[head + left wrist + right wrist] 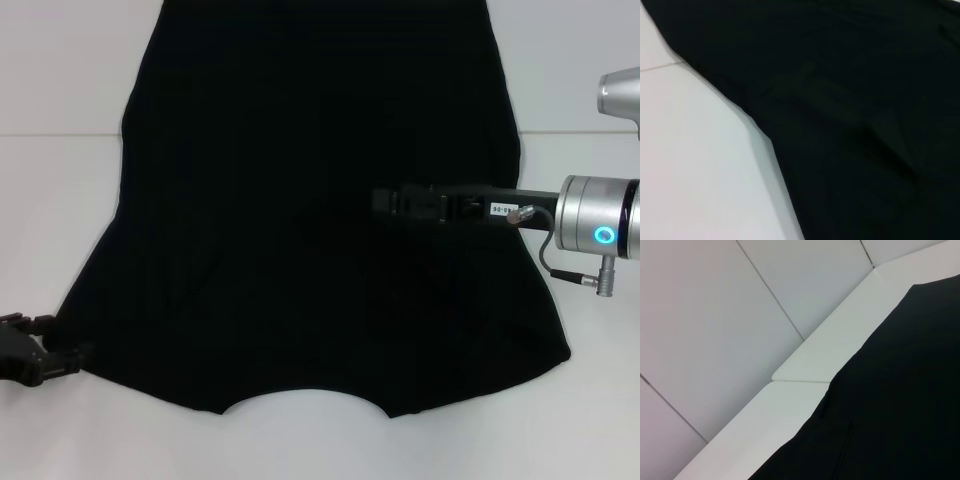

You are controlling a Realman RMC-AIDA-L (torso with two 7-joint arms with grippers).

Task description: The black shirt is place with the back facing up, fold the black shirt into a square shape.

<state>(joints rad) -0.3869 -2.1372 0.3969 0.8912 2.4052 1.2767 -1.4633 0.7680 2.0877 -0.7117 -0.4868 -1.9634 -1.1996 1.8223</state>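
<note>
Here, in the head view, the black shirt (300,200) lies flat on the white bench (60,200), neckline toward me, its long axis running away from my body. My right gripper (385,203) reaches in sideways over the middle of the cloth; against the black I cannot tell whether its fingers are apart or together. My left gripper (60,355) sits low at the shirt's near left corner, just beside the sleeve edge, and its fingers are wide open.

In the left wrist view, only the shirt's edge (760,130) crosses the bench (690,175) diagonally.

In the right wrist view, the shirt (890,405) fills the lower part, the bench (790,410) beyond it. I judge that the right arm is nearer the fold line.
</note>
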